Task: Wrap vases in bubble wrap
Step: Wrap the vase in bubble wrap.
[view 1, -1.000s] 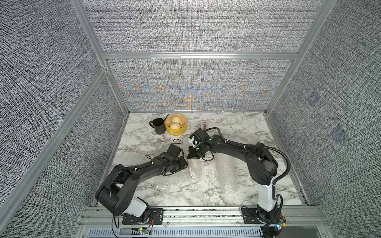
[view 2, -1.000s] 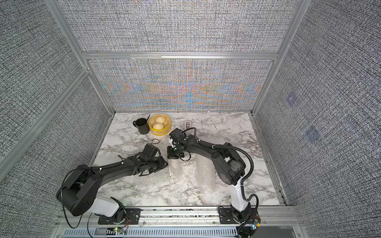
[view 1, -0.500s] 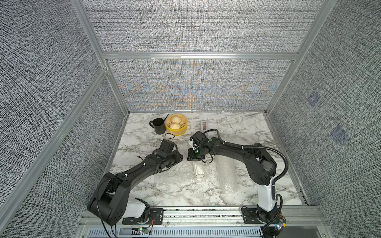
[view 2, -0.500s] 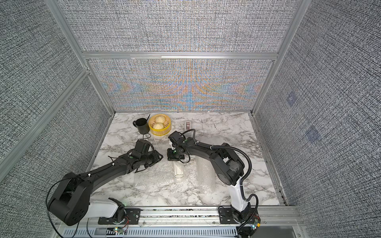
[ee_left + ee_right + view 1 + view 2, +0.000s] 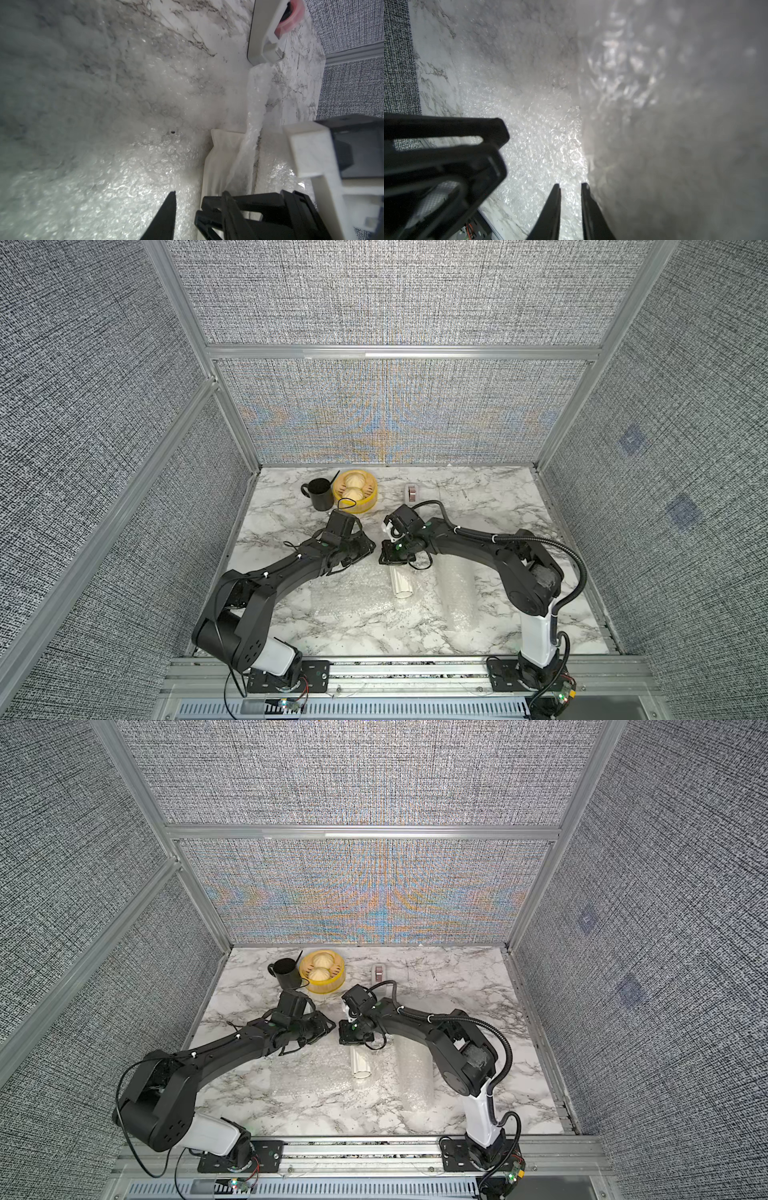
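I see vase (image 5: 402, 583) lying on bubble wrap (image 5: 353, 601), centre; mug (image 5: 320, 493), steamer basket (image 5: 355, 491) behind, side by side; tape dispenser (image 5: 412, 492) right of them.

The left arm (image 5: 291, 568) and right arm (image 5: 469, 543) reach low from the near edge to mid-counter and bend inward. The left claw (image 5: 366, 548) is just beside the right claw (image 5: 570, 185). The right jaws stand narrowly apart. Only one left finger (image 5: 168, 214) shows clearly, so that claw's grip is unclear.
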Robot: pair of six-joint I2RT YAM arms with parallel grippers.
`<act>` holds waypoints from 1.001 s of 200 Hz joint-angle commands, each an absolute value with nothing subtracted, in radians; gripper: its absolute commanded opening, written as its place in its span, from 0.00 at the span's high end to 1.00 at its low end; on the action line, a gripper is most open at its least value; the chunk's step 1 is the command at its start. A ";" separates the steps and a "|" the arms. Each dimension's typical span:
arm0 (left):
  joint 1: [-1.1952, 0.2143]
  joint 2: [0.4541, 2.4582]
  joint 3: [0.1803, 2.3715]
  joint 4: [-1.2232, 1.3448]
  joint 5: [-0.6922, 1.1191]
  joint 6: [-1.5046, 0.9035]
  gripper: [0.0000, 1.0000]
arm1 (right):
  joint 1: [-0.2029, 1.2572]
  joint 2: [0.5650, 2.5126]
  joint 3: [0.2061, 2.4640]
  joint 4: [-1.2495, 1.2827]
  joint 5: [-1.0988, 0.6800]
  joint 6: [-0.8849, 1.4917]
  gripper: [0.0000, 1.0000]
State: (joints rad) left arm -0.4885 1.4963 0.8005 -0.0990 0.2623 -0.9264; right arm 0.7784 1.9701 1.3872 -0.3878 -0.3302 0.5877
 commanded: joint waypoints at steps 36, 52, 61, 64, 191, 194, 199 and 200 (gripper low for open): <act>-0.488 1.536 0.825 -0.074 0.301 -0.912 0.62 | 0.756 1.862 1.400 -0.496 -0.298 0.522 0.72; -0.488 1.540 0.819 -0.071 0.303 -0.910 0.62 | 0.742 1.822 1.404 -0.558 -0.251 0.495 0.69; -0.489 1.541 0.818 -0.072 0.305 -0.906 0.62 | 0.732 1.808 1.411 -0.603 -0.221 0.477 0.66; -0.489 1.542 0.818 -0.073 0.305 -0.905 0.62 | 0.728 1.804 1.416 -0.622 -0.210 0.471 0.66; -0.543 1.573 0.841 -0.084 0.304 -0.900 0.62 | 0.693 1.892 1.510 -0.878 0.051 0.409 0.47; -0.543 1.573 0.841 -0.084 0.304 -0.900 0.62 | 0.694 1.891 1.510 -0.882 0.055 0.410 0.47; -0.544 1.574 0.844 -0.084 0.305 -0.899 0.62 | 0.694 1.890 1.509 -0.888 0.066 0.411 0.46; -0.544 1.574 0.844 -0.084 0.305 -0.900 0.62 | 0.694 1.890 1.508 -0.890 0.068 0.411 0.46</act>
